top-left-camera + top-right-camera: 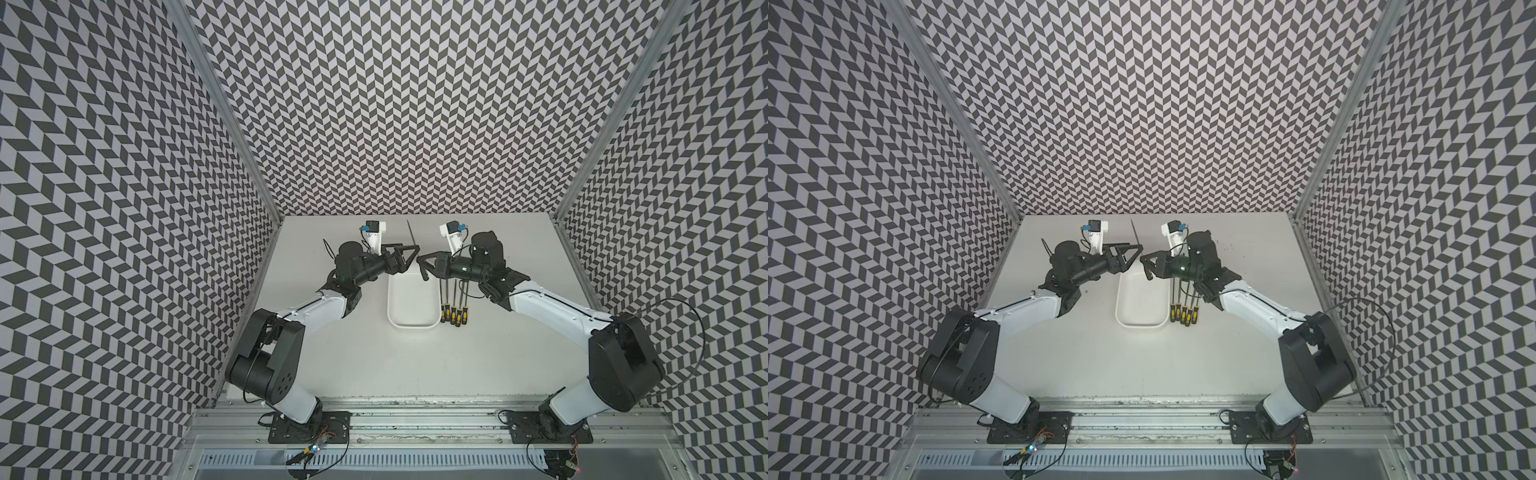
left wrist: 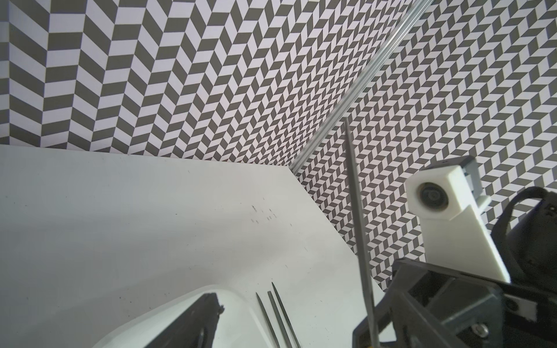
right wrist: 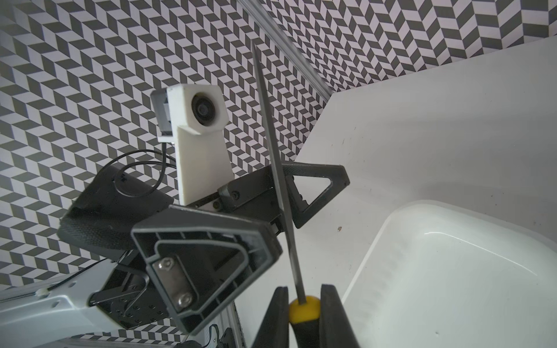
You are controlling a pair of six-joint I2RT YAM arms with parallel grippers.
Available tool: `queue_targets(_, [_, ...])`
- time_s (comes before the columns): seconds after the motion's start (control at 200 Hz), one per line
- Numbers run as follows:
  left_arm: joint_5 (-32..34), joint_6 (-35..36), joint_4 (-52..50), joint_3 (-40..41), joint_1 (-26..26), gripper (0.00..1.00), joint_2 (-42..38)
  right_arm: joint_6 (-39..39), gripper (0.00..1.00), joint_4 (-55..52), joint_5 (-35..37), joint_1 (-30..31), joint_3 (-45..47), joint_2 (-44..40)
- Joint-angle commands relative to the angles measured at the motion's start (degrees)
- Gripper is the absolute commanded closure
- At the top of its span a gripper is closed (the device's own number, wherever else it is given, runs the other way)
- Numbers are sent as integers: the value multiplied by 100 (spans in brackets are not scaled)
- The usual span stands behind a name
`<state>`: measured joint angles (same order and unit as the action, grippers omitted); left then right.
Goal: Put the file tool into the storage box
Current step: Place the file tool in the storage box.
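From my remote station I see the right gripper [image 3: 304,293] clenched on the yellow and black handle of a thin grey steel file tool [image 3: 271,144]. In the right wrist view its two black fingers [image 3: 330,313] press on both sides of the yellow handle end. The file hangs in the air at the 12 o'clock end of the white plastic rectangular storage box [image 1: 414,327], and it is not inside it. Its bare shaft points toward 12 o'clock in both top views.

The left gripper [image 1: 408,259] comes in from 9 o'clock and faces the right one. Its jaws stand wide apart and they hold nothing. In the left wrist view the grey shaft passes between the two fingers, close to one of them. Whether it touches that finger, I cannot tell.

The box lies on the white table [image 1: 374,365] with its long side running from 12 to 6 o'clock. I see nothing in the part of it that shows. Just beside its 3 o'clock wall there is a row of similar files with yellow and black handles [image 1: 455,313], handles toward 6 o'clock.
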<state>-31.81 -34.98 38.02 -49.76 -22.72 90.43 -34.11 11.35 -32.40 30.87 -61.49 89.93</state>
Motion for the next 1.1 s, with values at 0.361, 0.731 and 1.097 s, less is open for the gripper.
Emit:
queue_targets(0.361, [-26,327,171,-53,-101,100,-107,38,99,175,41,178,-214,236])
queue_targets(0.731, [82,649,-286,-188,-162,100,-262,243,65,-280,322,222,-318,46])
queue_targets(1.097, [110,723,-1149,-741,-154,100,205,372,9,-1361,2753,213,-247,-606])
